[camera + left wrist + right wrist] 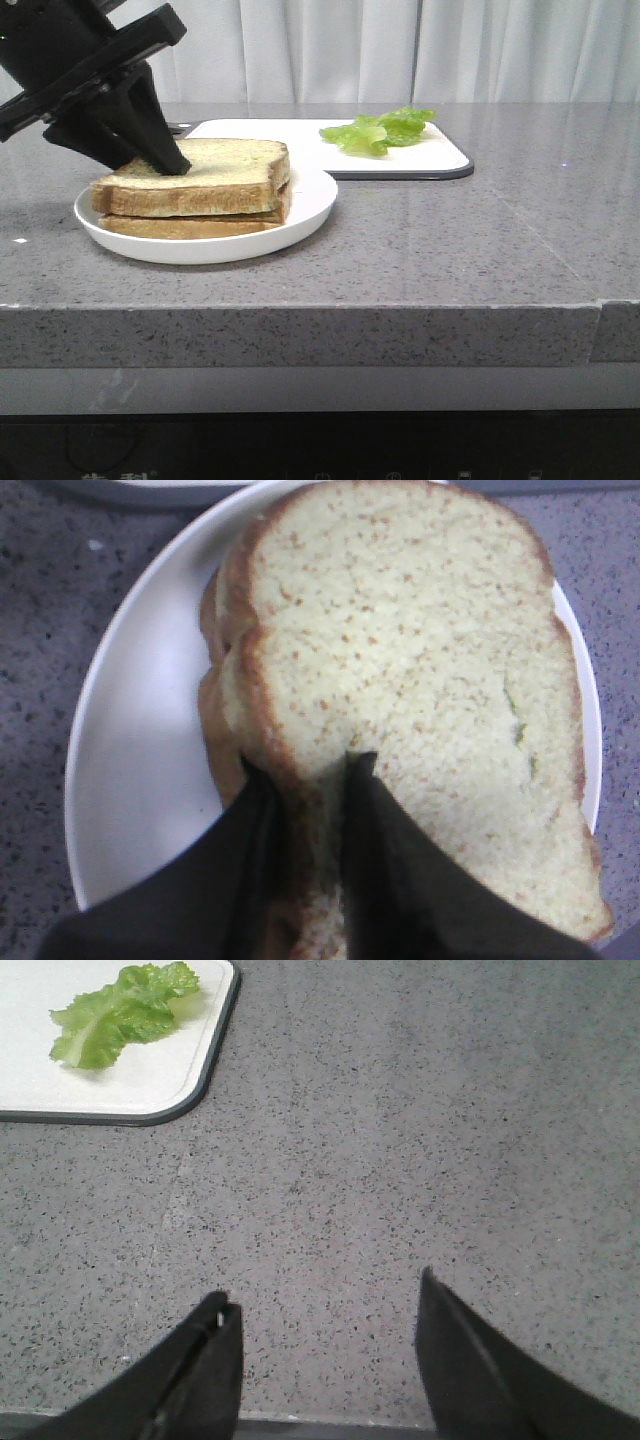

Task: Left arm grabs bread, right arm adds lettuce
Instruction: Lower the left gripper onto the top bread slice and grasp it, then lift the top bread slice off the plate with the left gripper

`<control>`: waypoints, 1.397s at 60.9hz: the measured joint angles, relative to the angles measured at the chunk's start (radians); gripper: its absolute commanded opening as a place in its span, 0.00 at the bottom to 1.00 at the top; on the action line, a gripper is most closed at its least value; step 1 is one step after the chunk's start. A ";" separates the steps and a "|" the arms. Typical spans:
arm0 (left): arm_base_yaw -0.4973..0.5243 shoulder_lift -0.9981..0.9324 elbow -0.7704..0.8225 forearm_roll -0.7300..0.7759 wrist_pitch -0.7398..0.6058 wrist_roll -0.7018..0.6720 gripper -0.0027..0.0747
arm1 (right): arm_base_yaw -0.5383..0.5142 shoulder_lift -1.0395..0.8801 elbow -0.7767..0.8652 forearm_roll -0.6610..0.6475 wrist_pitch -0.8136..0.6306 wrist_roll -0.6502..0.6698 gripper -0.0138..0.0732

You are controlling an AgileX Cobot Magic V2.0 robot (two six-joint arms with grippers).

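White plate (310, 205) holds two stacked slices; left gripper (305, 780) pinches the crust edge of the top bread (205, 165). Lettuce (378, 130) lies on the cutting board (440, 158), behind the plate. Right gripper (325, 1305) hangs open over bare counter (400, 1160), holding nothing.

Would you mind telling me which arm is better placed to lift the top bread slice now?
Left: its gripper already straddles the pale top bread slice's crust edge on the white plate.

Kitchen: speckled stone counter (450, 240), cutting board (440, 160)
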State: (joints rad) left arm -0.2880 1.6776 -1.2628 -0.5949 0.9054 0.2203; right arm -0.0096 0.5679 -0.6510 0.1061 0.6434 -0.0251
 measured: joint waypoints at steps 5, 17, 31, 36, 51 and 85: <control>0.000 0.000 -0.001 -0.005 0.000 0.000 0.01 | 0.000 0.000 0.000 0.000 0.000 0.000 0.64; 0.000 -0.007 -0.002 -0.009 0.002 0.000 0.01 | 0.000 0.000 0.000 0.000 0.000 0.000 0.64; 0.000 -0.051 -0.002 0.001 0.002 0.000 0.01 | 0.000 0.000 0.000 0.000 0.000 0.000 0.64; 0.000 -0.069 -0.002 0.006 0.004 0.000 0.01 | 0.000 0.000 0.000 0.000 0.002 0.000 0.64; 0.000 -0.136 -0.002 0.010 0.015 0.009 0.01 | 0.000 0.000 0.000 0.000 0.002 0.000 0.64; 0.000 -0.544 0.093 0.075 0.013 0.025 0.01 | 0.000 0.000 0.000 0.000 0.002 0.000 0.64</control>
State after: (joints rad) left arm -0.2880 1.1337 -1.1695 -0.5198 0.9182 0.2456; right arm -0.0096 0.5679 -0.6510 0.1061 0.6449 -0.0251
